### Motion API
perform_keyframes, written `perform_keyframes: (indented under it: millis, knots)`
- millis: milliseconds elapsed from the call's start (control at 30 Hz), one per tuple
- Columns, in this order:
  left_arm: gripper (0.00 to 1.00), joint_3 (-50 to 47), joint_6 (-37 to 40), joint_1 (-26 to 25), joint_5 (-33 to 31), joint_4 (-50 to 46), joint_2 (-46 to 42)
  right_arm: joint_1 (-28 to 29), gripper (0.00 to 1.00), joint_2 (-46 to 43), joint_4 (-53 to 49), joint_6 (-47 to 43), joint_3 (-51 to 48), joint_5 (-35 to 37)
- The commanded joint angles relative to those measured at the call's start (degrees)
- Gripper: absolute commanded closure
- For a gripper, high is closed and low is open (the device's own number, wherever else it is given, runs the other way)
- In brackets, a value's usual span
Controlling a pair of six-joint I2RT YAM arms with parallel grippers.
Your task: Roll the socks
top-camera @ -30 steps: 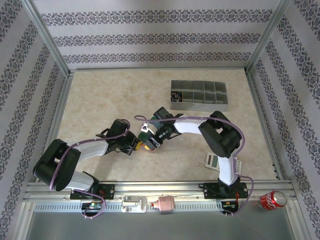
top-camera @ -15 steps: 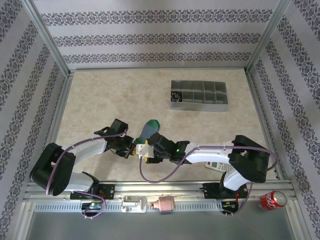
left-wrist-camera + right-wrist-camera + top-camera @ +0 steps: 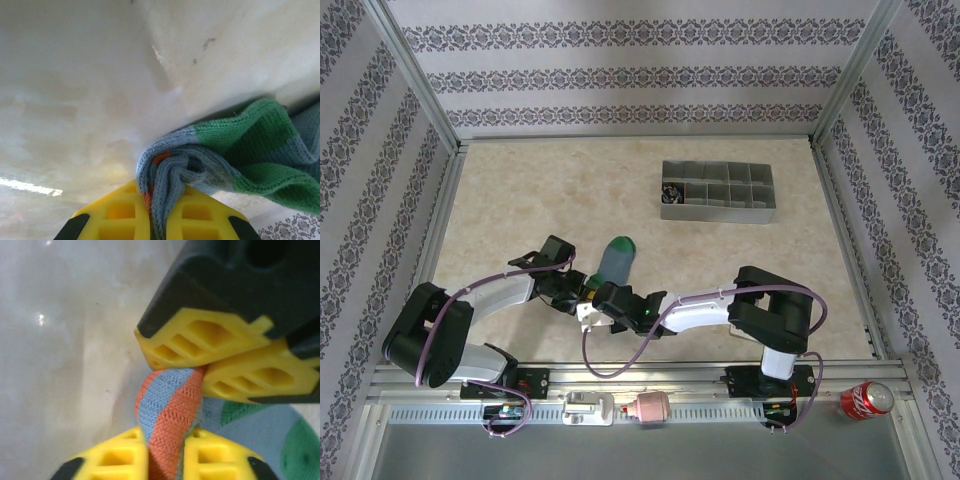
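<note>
I read the left fingers (image 3: 135,202) clamped tight on the bunched cuff end of the blue-teal sock (image 3: 615,258). The right fingers (image 3: 140,452) pinch the same orange-striped cuff just beside them. The sock lies on the bench (image 3: 520,200) near its near edge, green toe toward the far edge.

Blue-teal sock (image 3: 614,262), green toe pointing away, orange-striped cuff bunched near front edge

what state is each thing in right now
blue-teal sock: unrolled, orange cuff end pinched by both grippers
left gripper: shut on the sock's cuff
right gripper: shut on the sock's cuff
compartment tray: upright, small items in one left cell
red can: standing upright
</note>
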Motion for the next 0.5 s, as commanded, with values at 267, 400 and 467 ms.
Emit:
perform_keyframes:
  millis: [267,400,467]
  knots:
    - [0.44,-2.79,0.46,1.76,-3.22,-3.81,-8.18,-7.18,1.00,-1.80,-9.31,11.79,-2.42,-19.14]
    - [0.36,-3.05,1.68,2.35,-5.07,-5.62,-13.70,-11.11,1.00,-0.80,-12.20,15.42,-2.59,-29.67]
    - [0.35,-3.29,3.05,2.47,-5.23,-4.79,-15.22,-12.92,1.00,-0.07,-12.83,16.83,-2.64,-34.13]
